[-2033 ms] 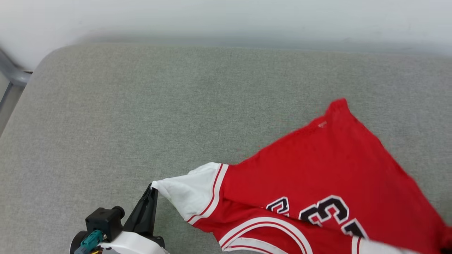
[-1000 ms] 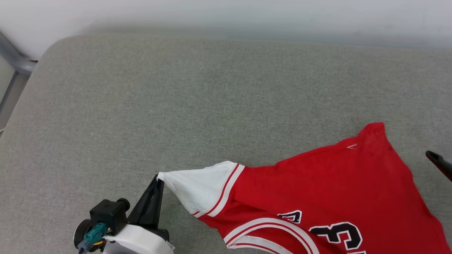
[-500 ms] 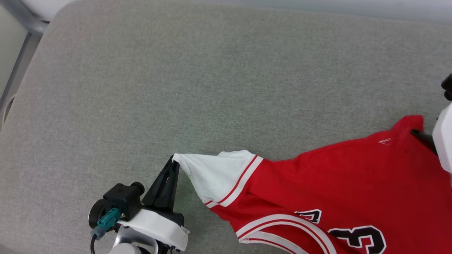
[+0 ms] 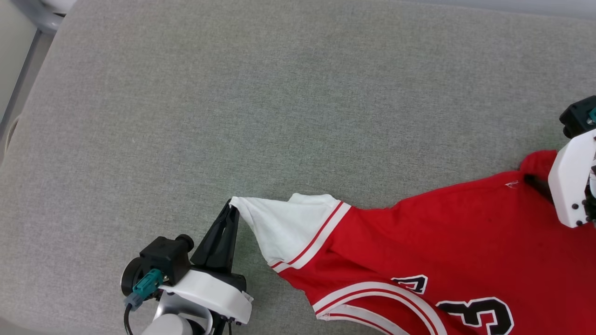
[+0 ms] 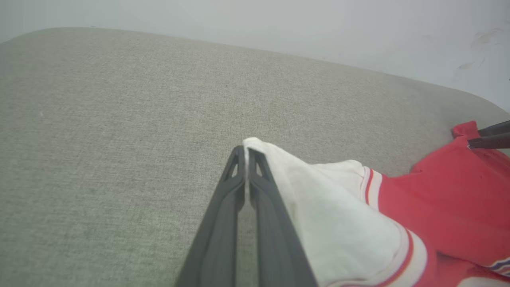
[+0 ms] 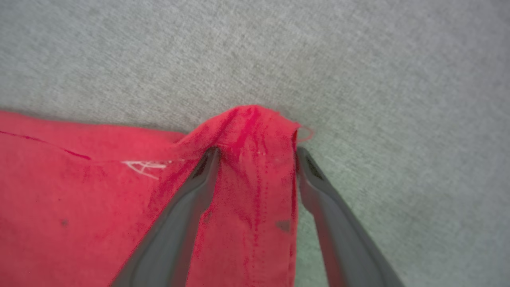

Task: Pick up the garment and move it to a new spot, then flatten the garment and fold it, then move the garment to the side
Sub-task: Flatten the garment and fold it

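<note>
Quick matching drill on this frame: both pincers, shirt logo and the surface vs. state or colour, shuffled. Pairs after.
1 left pincer
2 right pincer
3 logo
4 padded surface

a open, fingers astride the red hem corner of the garment
b grey
c shut on the tip of the white sleeve
d white, near the hem

Pairs: 1-c, 2-a, 3-d, 4-b

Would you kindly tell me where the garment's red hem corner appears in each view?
Head view: garment's hem corner at the right edge, mid-height.
Left wrist view: far right, mid-height.
Right wrist view: centre, between the fingers.
Shared landmark: the right gripper, open, straddling that corner.
</note>
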